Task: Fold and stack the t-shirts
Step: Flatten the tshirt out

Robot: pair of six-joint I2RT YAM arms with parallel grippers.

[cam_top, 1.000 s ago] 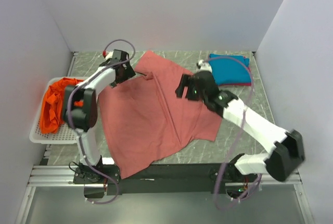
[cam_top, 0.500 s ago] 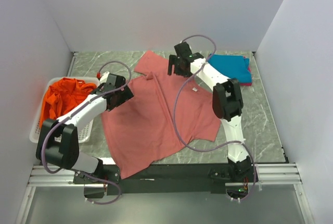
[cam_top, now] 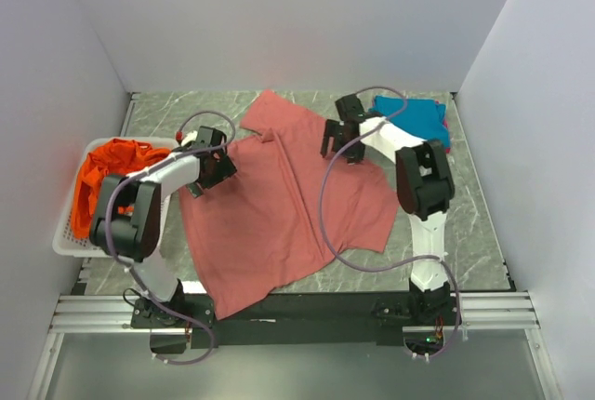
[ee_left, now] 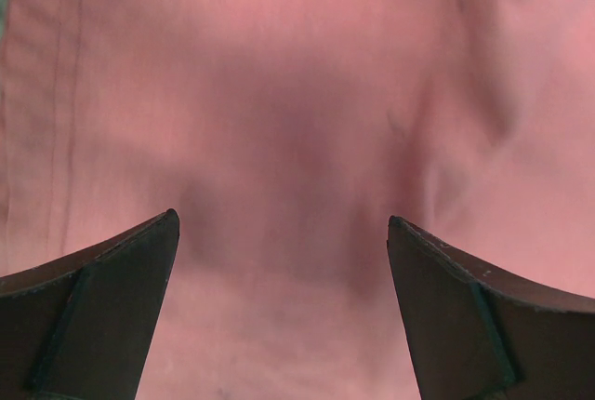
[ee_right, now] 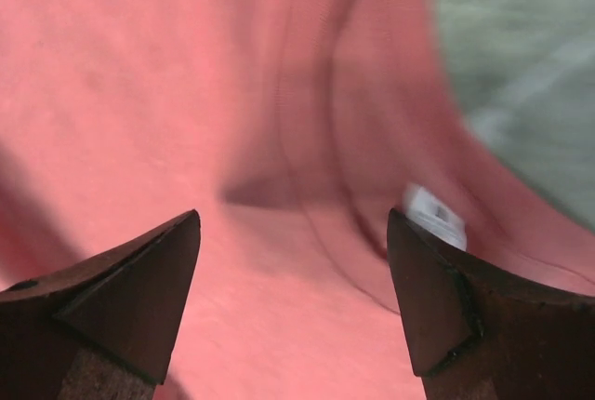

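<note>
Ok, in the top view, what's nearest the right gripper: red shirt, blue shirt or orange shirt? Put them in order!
1. Red shirt, directly under the right gripper.
2. Blue shirt, at the back right.
3. Orange shirt, in the basket at the left.

A matt, soft weave, lightly creased, is shown by the dusty salmon-red cloth t-shirt [cam_top: 279, 205]; stitched hem lines are seen on it. The bright orange cloth shirt [cam_top: 102, 177] and teal-blue cloth shirt [cam_top: 418, 121] are seen matt too. White mesh basket [cam_top: 70, 244]: smooth plastic. Grey-green marbled table top [cam_top: 465, 195]: smooth, stone-like.
</note>
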